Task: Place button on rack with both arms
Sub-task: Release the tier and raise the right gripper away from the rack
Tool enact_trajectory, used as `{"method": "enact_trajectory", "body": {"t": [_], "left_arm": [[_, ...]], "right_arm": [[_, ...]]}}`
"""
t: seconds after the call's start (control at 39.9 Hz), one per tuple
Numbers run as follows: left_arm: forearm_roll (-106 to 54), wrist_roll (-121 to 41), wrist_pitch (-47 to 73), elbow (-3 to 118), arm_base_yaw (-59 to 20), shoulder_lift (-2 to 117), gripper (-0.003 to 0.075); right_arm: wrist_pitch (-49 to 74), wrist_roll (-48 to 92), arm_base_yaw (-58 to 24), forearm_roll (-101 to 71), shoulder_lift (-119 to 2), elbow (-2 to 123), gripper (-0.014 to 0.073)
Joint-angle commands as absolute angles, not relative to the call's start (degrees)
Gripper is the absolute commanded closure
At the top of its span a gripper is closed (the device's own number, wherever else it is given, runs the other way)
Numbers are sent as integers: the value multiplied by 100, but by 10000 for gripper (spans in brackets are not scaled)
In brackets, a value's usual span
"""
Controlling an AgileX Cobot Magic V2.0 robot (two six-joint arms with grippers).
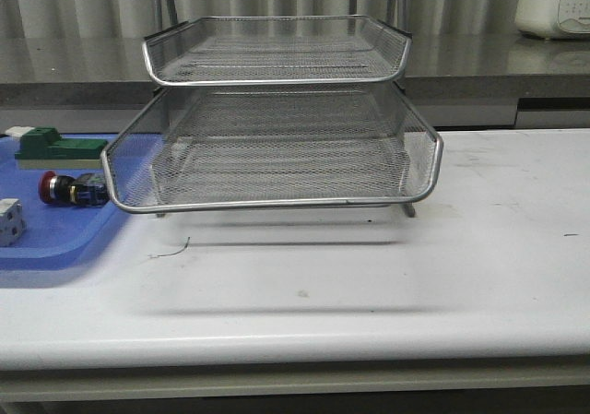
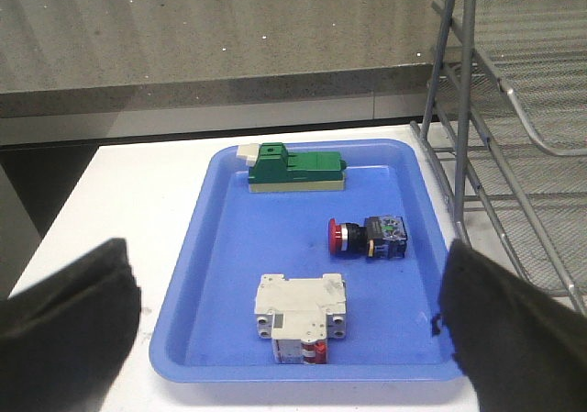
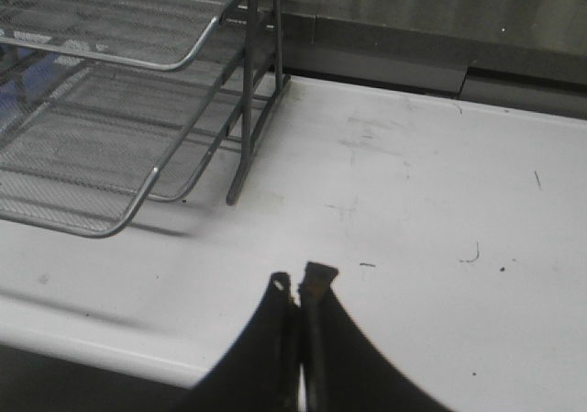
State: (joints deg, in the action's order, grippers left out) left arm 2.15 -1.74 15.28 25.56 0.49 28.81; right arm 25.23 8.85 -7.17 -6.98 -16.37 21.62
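White tabletop (image 1: 498,248) fills my front feed, with pleated curtains and a grey ledge behind it, and neither arm shows there. From that camera the rack (image 1: 277,147) stands mid-table with its lower tier pulled forward, and its rim cuts off part of the blue tray (image 1: 55,239) at the frame's left edge. On my left wrist feed the left gripper (image 2: 289,325) hangs spread wide above the tray, only two dark blurred fingers (image 2: 64,329) visible. Just beyond and between those fingers lies the button (image 2: 367,238) on its side, red cap toward the left finger, untouched. A white breaker (image 2: 301,318) sits nearer the fingers, a green block (image 2: 298,170) farther off. My right gripper (image 3: 298,288) is pinched closed on nothing above bare table, the rack's post off to one side of its fingers.
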Motion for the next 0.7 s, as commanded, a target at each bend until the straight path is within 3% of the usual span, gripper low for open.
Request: {"method": "enact_trajectory", "body": {"t": [0.0, 0.68], "left_arm": [[223, -182, 1067, 2765, 48, 2941, 103], [212, -182, 1041, 2779, 48, 2967, 103]], "right_arm": [[1982, 885, -713, -661, -1659, 2302, 654], [2022, 885, -728, -661, -1659, 2302, 654]]}}
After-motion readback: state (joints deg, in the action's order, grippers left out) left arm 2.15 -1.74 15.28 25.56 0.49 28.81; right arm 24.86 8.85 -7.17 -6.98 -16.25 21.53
